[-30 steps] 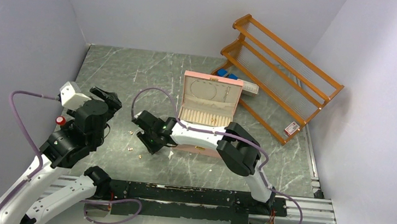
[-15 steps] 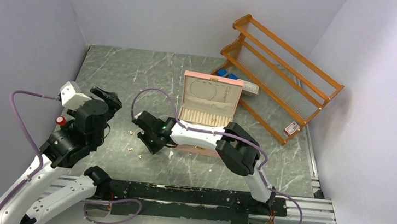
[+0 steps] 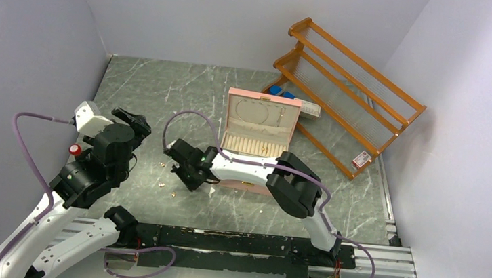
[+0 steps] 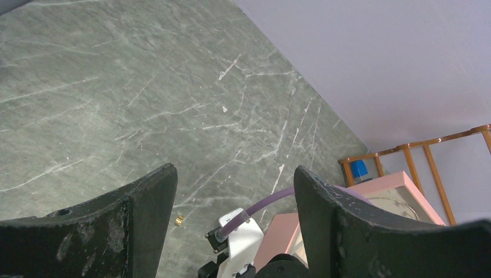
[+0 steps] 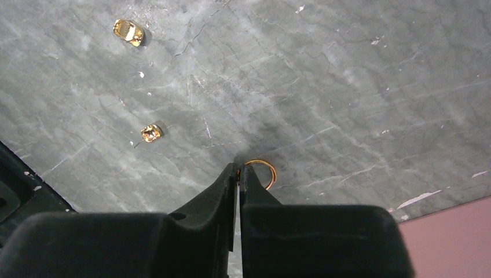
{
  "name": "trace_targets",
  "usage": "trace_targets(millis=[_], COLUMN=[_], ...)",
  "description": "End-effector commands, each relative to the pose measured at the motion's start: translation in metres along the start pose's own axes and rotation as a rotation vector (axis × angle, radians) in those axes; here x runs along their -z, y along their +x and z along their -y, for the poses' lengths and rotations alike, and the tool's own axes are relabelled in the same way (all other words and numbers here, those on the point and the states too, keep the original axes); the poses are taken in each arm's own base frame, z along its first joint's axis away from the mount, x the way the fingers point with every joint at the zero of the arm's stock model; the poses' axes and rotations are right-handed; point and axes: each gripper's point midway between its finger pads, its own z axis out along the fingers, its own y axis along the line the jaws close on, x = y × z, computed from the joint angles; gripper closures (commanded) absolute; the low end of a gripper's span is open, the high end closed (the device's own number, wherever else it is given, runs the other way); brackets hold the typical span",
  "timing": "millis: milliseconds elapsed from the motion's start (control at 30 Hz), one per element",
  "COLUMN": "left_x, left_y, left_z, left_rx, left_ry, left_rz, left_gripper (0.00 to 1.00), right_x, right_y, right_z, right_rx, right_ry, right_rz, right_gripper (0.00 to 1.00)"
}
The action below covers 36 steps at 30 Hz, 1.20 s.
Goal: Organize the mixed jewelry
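Pinching ring (image 5: 272,169) on counter (image 5: 347,87) with near-closed right jaws; left jaws gaping, empty. Next, probably: lifting cleanly toward box (image 5: 451,237).

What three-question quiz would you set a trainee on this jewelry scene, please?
1. True or false: the left gripper is shut.
2. What sits at the tips of the right gripper? A, a gold ring; B, a blue block; C, a silver chain.
3. How many other gold pieces show in the right wrist view?

Key: 1, false, its fingers stand wide apart. 2, A. 3, two.
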Motion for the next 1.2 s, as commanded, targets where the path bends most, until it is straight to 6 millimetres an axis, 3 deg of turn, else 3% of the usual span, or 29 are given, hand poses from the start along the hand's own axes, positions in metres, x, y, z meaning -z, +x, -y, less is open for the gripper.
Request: trace_targets(millis=[0, 133, 300, 433, 600, 733, 933, 1000, 1167], left_x=[-0.001, -0.002, 0.001, 0.005, 0.008, 0.016, 0.036, 0.046, 0.077], left_y=[-0.001, 0.001, -0.001, -0.004, 0.002, 0.016, 0.051, 0.064, 0.087], left_z=[0.0, -0.001, 0.004, 0.014, 0.036, 0.07, 0.135, 0.154, 0.189], left_rx=[-0.014, -0.029, -0.028, -0.021, -0.015, -0.004, -0.022, -0.009, 0.066], left_ry=[-0.004, -0.01, 0.012, 0.059, 0.159, 0.307, 0.641, 0.749, 0.998], left_rz=[0.006, -0.001, -0.012, -0.02, -0.068, -0.156, -0.31, -0.371, -0.522], left_gripper=[0.22, 0.22, 0.22, 0.18, 0.11, 0.03, 0.06, 0.08, 0.17], right_x=[-0.005, 0.009, 0.049, 0.096, 0.177, 0.232, 0.312, 0.333, 0.363], right_y=[0.006, -0.012, -0.047, -0.072, -0.1, -0.102, -0.094, -0.089, -0.078], right_z=[0.0, -0.003, -0.009, -0.001, 0.027, 0.047, 0.064, 0.068, 0.077], right_rx=[0.001, -0.024, -0.104, -0.224, -0.382, -0.469, -0.517, -0.54, -0.561], right_ry=[0.008, -0.009, -0.122, -0.297, -0.533, -0.664, -0.911, -0.955, -0.982], right_rz=[-0.009, 0.066, 0.204, 0.326, 0.536, 0.676, 0.839, 0.872, 0.94], right_gripper=[0.97, 1.0, 1.0, 1.0, 1.0, 1.0, 1.0, 1.0, 1.0])
